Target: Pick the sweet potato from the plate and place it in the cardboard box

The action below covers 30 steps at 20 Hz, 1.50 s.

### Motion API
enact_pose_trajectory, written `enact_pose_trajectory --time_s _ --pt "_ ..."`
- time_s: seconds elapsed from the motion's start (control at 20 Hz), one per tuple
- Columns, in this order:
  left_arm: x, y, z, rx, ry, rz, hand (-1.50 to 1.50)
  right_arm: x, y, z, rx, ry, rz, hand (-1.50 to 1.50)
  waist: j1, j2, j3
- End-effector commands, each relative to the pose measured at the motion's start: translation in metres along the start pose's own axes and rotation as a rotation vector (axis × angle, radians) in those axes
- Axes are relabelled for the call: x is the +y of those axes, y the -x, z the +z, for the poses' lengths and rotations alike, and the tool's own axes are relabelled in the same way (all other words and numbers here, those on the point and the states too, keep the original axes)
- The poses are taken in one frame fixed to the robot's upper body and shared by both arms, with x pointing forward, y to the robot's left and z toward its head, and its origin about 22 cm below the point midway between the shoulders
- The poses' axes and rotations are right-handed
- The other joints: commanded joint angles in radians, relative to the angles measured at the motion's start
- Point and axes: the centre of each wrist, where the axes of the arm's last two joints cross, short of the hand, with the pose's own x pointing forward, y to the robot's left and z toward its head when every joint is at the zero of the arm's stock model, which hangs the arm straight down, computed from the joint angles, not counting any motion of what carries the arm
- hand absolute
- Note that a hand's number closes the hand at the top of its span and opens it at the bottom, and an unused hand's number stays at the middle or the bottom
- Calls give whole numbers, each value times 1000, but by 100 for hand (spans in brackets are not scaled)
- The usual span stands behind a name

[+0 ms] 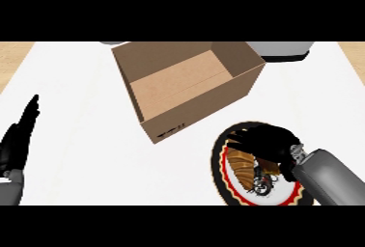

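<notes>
White surface [85, 144], open cardboard box [187, 84] far centre, right robot hand [267, 142] curled around sweet potato [245, 169] on plate [222, 176] near right, left robot hand [18, 140] flat-fingered near left edge

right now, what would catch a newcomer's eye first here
The open cardboard box at top center stands out first, tilted on the white counter. Next is the right hand at lower right, curled over the sweet potato on the red-rimmed plate. The left hand rests open at the left edge.
</notes>
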Motion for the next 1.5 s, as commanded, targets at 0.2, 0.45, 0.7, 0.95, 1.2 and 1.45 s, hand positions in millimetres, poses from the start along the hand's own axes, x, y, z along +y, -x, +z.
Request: enact_pose_trajectory --time_s 0.2,0.45,0.7,0.95,1.2,1.45 --pt "-9 -10 7 -6 8 3 0 17 5 -24 -9 162 91 150 2 9 4" --pt "-9 -4 9 -13 5 -1 0 25 -8 -48 -10 258 148 150 5 10 4" --pt "9 12 10 47 -53 -1 0 40 42 5 520 491 -388 150 -82 -1 6" --pt "11 12 12 44 -56 -6 0 28 43 28 885 746 -519 150 -57 -5 3" --pt "-3 14 13 24 -24 -12 0 -10 3 67 937 974 -462 150 -35 -1 2" --pt "-5 8 12 22 -9 -3 0 -47 -28 87 815 1175 -327 150 -13 4 3"
